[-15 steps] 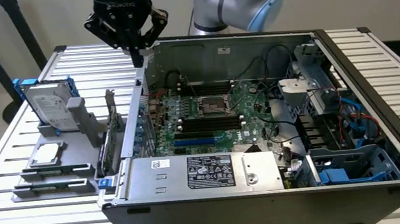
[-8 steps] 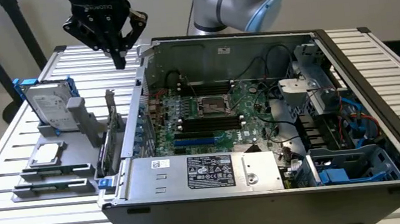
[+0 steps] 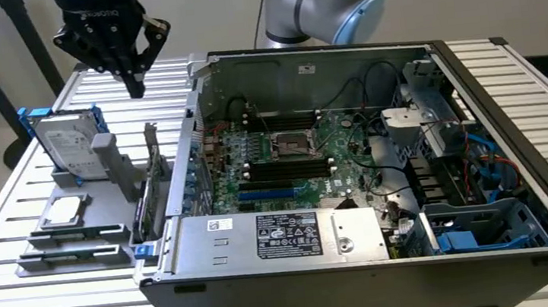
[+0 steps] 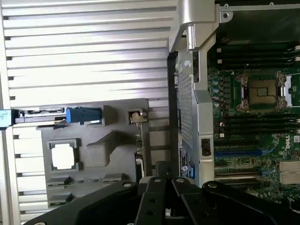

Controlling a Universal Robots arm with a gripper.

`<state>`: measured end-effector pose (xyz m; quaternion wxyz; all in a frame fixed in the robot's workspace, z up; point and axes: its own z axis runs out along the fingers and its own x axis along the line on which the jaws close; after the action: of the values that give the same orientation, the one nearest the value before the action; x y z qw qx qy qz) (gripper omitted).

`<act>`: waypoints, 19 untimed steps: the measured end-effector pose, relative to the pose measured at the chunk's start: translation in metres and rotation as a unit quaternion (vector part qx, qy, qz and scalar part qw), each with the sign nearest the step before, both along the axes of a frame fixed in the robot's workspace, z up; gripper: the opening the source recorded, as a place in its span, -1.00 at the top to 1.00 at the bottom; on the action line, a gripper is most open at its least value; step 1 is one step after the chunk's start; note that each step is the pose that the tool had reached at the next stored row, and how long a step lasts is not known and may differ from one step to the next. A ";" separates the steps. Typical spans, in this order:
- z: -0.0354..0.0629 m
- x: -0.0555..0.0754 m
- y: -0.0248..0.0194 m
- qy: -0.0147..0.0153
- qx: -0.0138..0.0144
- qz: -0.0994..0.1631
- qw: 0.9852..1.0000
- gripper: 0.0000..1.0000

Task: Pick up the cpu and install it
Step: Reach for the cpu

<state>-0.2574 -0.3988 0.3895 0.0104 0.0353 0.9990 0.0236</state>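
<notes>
Slatted table (image 3: 9,250) held the grey fixture (image 3: 99,234) with the cpu (image 3: 64,211) in its recess; end effector (image 3: 135,85), pressed together and empty, hung high, well apart, so a good pick likely needed spreading, then a square, centred descent.

The gripper (image 3: 135,86) hangs high, pointing straight down — jaws closed together.

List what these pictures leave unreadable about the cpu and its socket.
1. Small flat square silver-topped cpu: top markings too small in the exterior view, whitened by glare in the wrist view.
2. Its underside: hidden, lying face down in the grey fixture.
3. Square metal-framed motherboard socket: pins too small to make out in both views.
</notes>
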 end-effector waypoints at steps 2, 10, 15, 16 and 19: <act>-0.0003 -0.009 0.0000 0.000 0.000 0.000 1.000 0.79; -0.0018 -0.046 0.0001 0.000 0.000 0.000 1.000 0.79; -0.0035 -0.068 0.0000 0.000 0.000 0.000 1.000 0.79; -0.0039 -0.073 0.0000 0.000 0.000 0.000 1.000 0.79; -0.0051 -0.086 0.0001 0.000 0.000 0.000 1.000 0.79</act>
<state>-0.3438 -0.3987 0.3844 0.0104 0.0353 0.9990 0.0234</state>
